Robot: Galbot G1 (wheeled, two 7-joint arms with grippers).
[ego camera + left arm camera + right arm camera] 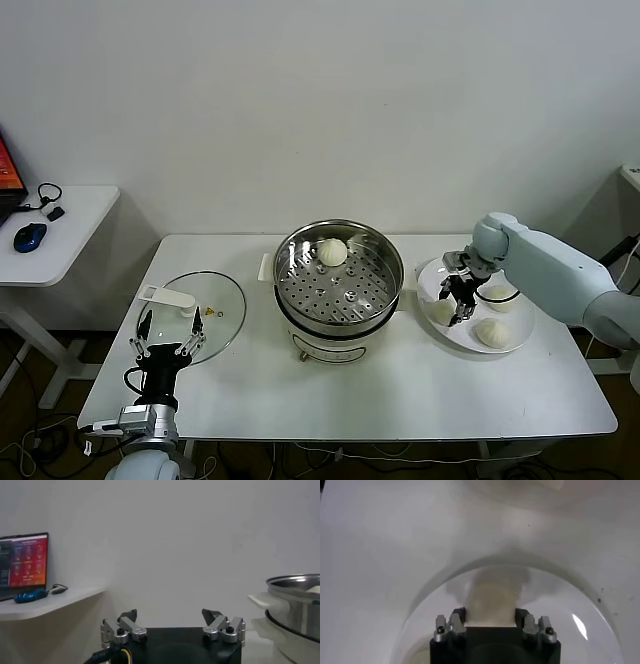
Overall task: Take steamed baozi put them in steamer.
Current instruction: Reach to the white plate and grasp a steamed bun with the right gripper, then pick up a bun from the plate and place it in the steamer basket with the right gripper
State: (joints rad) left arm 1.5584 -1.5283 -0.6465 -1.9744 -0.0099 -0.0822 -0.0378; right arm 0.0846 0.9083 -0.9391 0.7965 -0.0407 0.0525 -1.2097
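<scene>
The steamer point(385, 296) stands mid-table with one baozi point(332, 252) at the back of its perforated floor. Three more baozi lie on a white plate point(428, 272) to its right: one at the back point(498, 297), one at the front point(493, 332), one on the left side point(441, 312). My right gripper point(459, 304) is down on the plate, its jaws open around that left baozi. In the right wrist view the baozi point(492, 595) fills the gap between the right gripper's point(490, 614) jaws, above the plate point(435, 595). My left gripper point(168, 346) is parked open at the table's front left.
A glass lid point(215, 315) with a white handle point(168, 297) lies flat left of the steamer. A side table with a blue mouse point(30, 237) stands at the far left. The left wrist view shows the open left gripper point(170, 615) and the steamer's side point(295, 587).
</scene>
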